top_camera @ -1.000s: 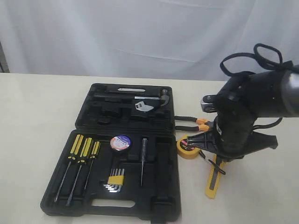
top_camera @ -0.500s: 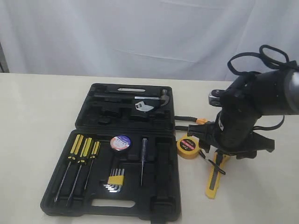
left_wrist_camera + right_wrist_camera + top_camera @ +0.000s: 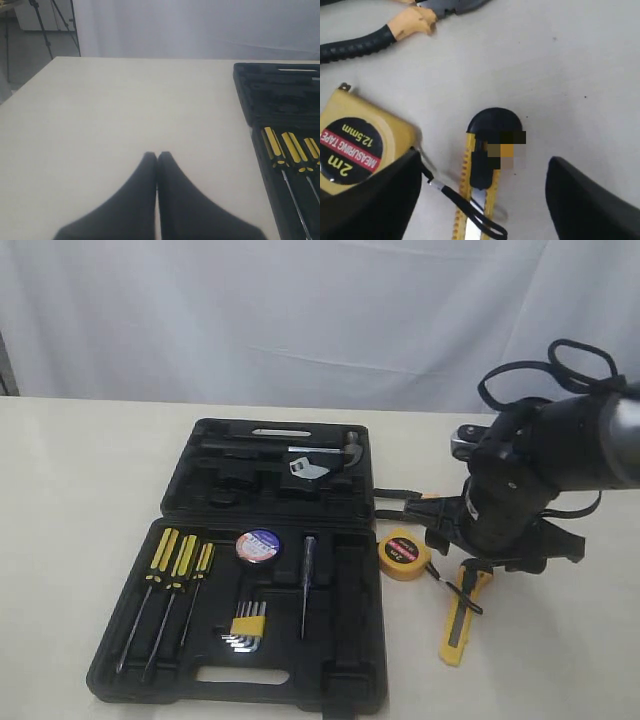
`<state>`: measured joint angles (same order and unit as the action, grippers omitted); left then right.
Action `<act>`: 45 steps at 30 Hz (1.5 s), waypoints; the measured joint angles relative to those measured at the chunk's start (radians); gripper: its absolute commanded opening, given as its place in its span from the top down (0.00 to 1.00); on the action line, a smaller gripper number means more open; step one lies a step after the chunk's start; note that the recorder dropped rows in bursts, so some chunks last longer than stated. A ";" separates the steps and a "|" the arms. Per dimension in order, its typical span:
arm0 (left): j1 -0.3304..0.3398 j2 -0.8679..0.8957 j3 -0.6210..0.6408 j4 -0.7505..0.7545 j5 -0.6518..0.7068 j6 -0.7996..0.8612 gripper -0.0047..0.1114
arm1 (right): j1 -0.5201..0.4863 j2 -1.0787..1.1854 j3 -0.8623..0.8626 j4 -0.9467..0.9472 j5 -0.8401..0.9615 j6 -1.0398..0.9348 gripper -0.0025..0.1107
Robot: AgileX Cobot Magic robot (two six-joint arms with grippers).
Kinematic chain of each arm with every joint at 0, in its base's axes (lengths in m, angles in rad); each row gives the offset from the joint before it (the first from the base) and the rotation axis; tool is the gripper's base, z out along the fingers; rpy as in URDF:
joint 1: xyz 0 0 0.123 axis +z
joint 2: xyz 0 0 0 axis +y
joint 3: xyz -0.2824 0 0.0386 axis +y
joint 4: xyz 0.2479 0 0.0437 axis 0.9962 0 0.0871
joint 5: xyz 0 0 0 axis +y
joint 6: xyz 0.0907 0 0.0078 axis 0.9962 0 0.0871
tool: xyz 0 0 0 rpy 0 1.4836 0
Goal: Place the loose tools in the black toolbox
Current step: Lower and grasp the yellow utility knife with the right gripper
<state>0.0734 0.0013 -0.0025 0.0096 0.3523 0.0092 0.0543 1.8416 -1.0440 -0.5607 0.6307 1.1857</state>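
Crossing utility knife (image 3: 480, 145): strap of tape measure (image 3: 355, 145) | pliers (image 3: 365, 42) near | right gripper (image 3: 484, 159) spread

Your right arm (image 3: 520, 490) is a bulky matte-black housing that runs into a black cylinder (image 3: 622, 440). You'll see black cables (image 3: 570, 360) looping above it and a small bright metal fitting (image 3: 463, 443) on the housing. Your right gripper (image 3: 484, 159) has black wedge-shaped fingers (image 3: 375, 200). Your left gripper (image 3: 157, 156) has smooth black ones, broad at the base and tapering to rounded tips.
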 measured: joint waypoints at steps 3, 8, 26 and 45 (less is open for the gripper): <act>0.000 0.000 0.000 0.000 0.000 0.000 0.96 | 0.000 0.038 0.000 0.000 -0.004 0.002 0.39; 0.000 0.000 0.000 0.000 0.000 0.000 0.96 | 0.000 0.073 0.000 0.000 -0.027 0.002 0.39; 0.000 0.000 0.000 0.000 0.000 0.000 0.96 | 0.000 0.132 -0.006 0.013 -0.046 0.011 0.58; 0.000 0.000 0.000 0.000 0.000 0.000 0.96 | -0.002 0.142 -0.025 0.141 -0.023 -0.217 0.98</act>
<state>0.0734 0.0013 -0.0025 0.0096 0.3523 0.0092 0.0519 1.9837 -1.0685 -0.4198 0.6078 0.9691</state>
